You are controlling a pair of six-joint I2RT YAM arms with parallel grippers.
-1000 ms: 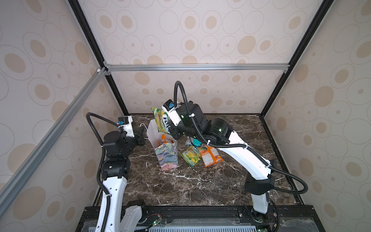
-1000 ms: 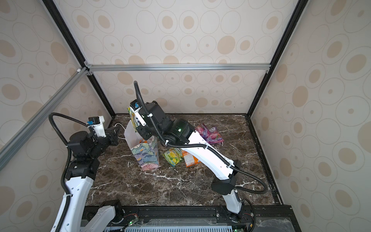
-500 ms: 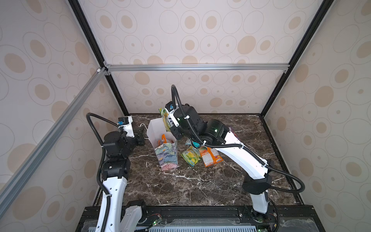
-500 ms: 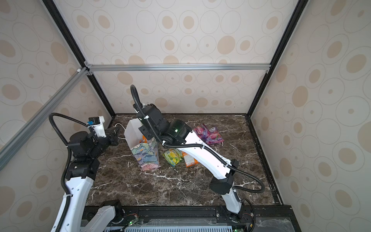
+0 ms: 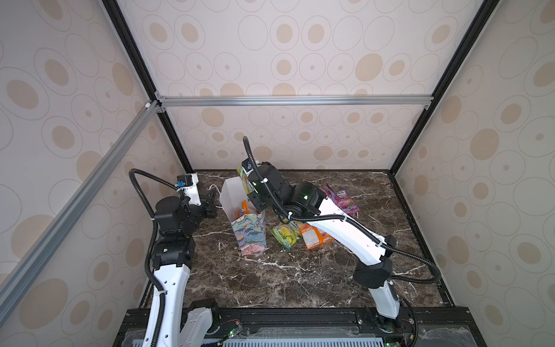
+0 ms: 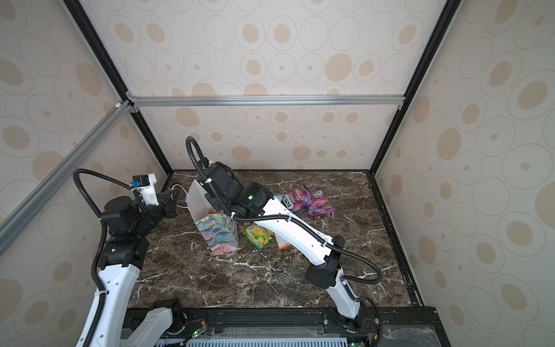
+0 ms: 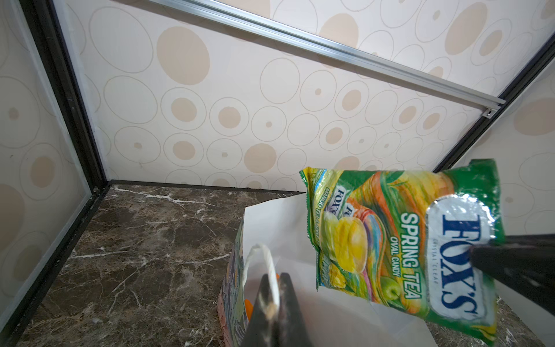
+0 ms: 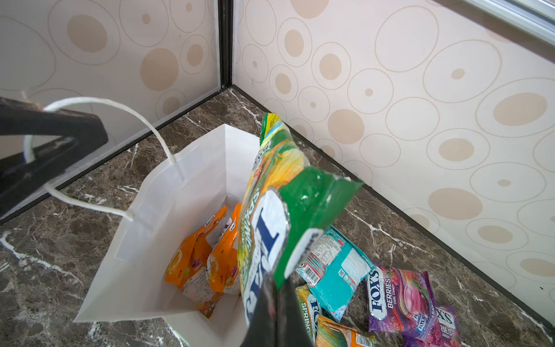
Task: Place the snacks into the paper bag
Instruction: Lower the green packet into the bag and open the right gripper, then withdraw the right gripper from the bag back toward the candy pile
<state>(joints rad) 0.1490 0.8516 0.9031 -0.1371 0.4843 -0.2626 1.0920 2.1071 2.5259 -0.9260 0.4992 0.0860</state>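
The paper bag (image 5: 249,232) stands open at the table's middle left, floral outside and white inside (image 8: 168,216). My left gripper (image 7: 274,297) is shut on its white cord handle (image 8: 99,103), beside the bag's left rim (image 5: 211,198). My right gripper (image 8: 274,288) is shut on a green-yellow FOX'S snack packet (image 7: 390,240), which hangs tilted over the bag's mouth (image 5: 242,177). Two orange packets (image 8: 204,255) lie inside the bag. On the marble to the right of the bag are a green-yellow packet (image 5: 285,235), an orange one (image 5: 315,237), a teal one (image 8: 333,267) and purple-pink ones (image 6: 309,199).
Patterned walls (image 5: 300,144) close in the marble table (image 5: 270,279) at the back and on both sides. The bag stands near the back left corner (image 8: 225,87). My right arm (image 5: 345,237) stretches over the loose packets.
My right gripper has shifted a little left with the green-yellow packet, which has turned more edge-on over the bag's mouth. The left arm and the bag have stayed put.
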